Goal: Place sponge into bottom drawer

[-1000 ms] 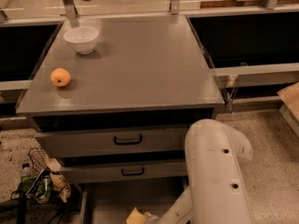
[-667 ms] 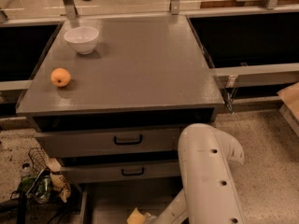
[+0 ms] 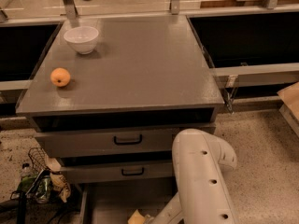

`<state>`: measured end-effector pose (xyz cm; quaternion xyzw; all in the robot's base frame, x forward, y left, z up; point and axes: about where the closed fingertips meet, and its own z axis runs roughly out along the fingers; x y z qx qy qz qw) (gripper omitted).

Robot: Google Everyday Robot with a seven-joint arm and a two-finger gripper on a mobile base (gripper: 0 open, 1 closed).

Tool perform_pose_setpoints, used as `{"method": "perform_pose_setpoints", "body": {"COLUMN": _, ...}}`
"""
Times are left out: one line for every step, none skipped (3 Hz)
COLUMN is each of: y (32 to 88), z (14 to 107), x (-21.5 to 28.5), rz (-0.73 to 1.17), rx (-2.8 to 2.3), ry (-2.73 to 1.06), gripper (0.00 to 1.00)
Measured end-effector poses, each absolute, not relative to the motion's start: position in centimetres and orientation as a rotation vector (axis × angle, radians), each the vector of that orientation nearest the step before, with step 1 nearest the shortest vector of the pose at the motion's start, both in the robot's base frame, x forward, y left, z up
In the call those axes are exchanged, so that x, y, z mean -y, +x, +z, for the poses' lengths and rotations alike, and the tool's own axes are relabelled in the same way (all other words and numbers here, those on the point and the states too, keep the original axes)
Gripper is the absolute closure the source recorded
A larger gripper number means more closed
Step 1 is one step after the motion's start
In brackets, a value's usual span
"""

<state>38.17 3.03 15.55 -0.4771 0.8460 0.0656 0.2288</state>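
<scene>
Swung slightly leftward since a second ago: the bulky white plastic arm elbow (image 3: pixel 201 171), lower centre. Gripper (image 3: pixel 148 218) at the bottom edge, just beside the pale yellow soft sponge (image 3: pixel 135 216); still gripping it. Sponge down inside the pulled-out shallow grey bottom drawer (image 3: pixel 110 202), so placing seemingly near done; letting go and withdrawing possibly left. Only a corner showing: long axis and heading unreadable.

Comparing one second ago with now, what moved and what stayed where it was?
The white arm has swung slightly toward the picture's left. The gripper remains low at the picture's bottom edge over the open bottom drawer, right beside the sponge, which has not visibly shifted. The sponge is still held. The orange fruit and white bowl on the cabinet top are unchanged.
</scene>
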Motion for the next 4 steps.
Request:
{"method": "perform_pose_setpoints", "body": {"y": 38.4, "z": 14.5, "x": -3.1, "rz": 0.177, "rx": -2.343, "ry": -1.305, "gripper": 1.00}}
{"method": "perform_pose_setpoints", "body": {"y": 38.6, "z": 13.6, "x": -3.2, "rz": 0.188, "rx": -2.359, "ry": -1.301, "gripper": 1.00}}
{"method": "perform_pose_setpoints", "body": {"y": 38.7, "z": 12.8, "x": -3.2, "rz": 0.197, "rx": -2.372, "ry": -1.300, "gripper": 1.00}}
{"method": "perform_pose_setpoints", "body": {"y": 38.7, "z": 12.1, "x": -3.3, "rz": 0.205, "rx": -2.383, "ry": -1.305, "gripper": 1.00}}
